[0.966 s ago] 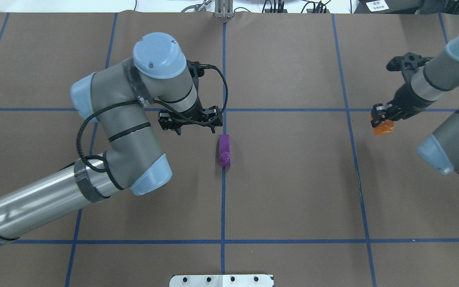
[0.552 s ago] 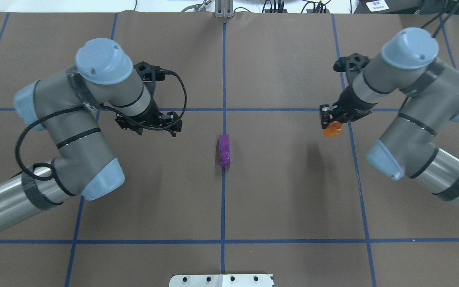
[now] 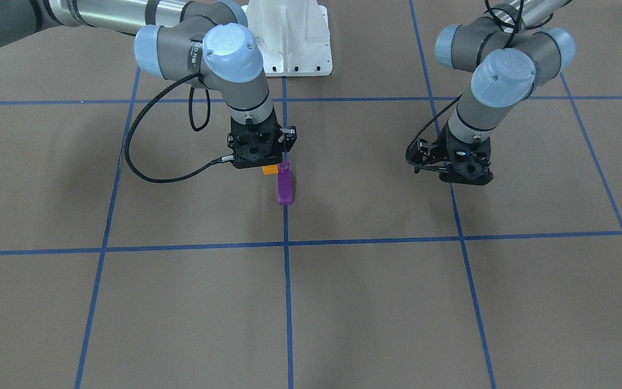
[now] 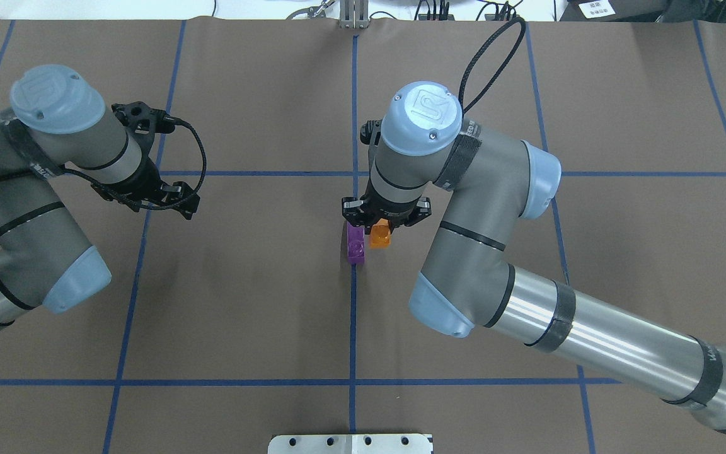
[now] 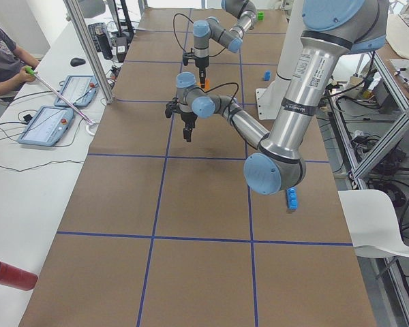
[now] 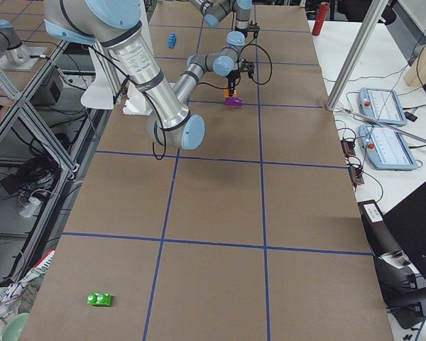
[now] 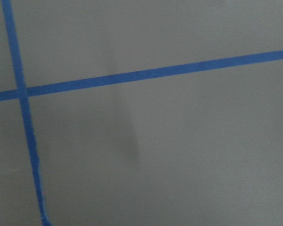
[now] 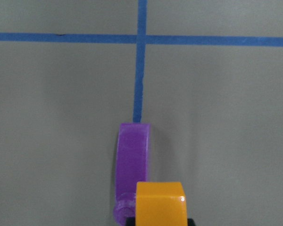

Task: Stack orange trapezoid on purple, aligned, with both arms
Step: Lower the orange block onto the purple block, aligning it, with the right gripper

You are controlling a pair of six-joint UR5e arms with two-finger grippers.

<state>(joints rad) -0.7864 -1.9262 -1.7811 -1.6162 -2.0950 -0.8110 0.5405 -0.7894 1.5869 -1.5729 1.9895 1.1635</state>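
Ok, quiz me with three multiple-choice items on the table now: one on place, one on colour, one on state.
1. Where does the purple block lie?
A. On the centre blue tape line
B. At the table's edge
C. On the white pedestal

2. What colour is the block in the right gripper?
A. Blue
B. Orange
C. Green

3. What is the left gripper doing?
A. Clamping the purple block
B. Pressing a block into the table
C. Holding nothing, off to the side

Answers:
1. A, the overhead view shows it lying along that line.
2. B, the orange trapezoid sits in its grip, beside the purple block.
3. C, it hangs over bare table, apart from both blocks.
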